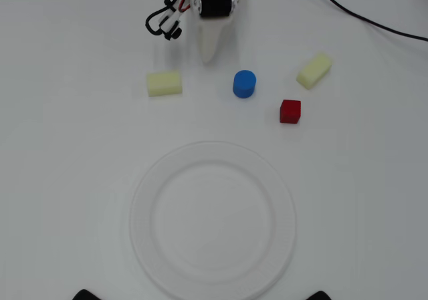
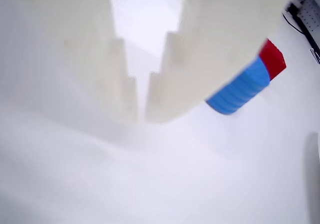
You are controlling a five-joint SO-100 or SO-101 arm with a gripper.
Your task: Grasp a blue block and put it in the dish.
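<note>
Leftmost in the overhead view, on the white table [image 1: 60, 180], a pale yellow block [image 1: 164, 83] lies in the upper left of the frame. Just right of it, at top centre, the end effector [image 1: 210, 58] points down the frame, its white tip tapering to a point; in the wrist view its fingers [image 2: 162, 84] stand close together with only a thin slit between them, so it is nearly closed and holds nothing. The blue block [image 1: 244, 84] stands right of and slightly below that tip, near it but apart. It is round from above, so it has no long axis to line up with. The wrist view agrees: the blue block [image 2: 240, 89] shows to the right of the fingers, partly hidden behind one. Further right sit the red cube [image 1: 290, 111] and a second yellow block [image 1: 314, 70], tilted. The dish [image 1: 212, 221] fills the lower centre, well apart from every block and empty. My judgement is that the coming move needs a shift right and wider fingers.
</note>
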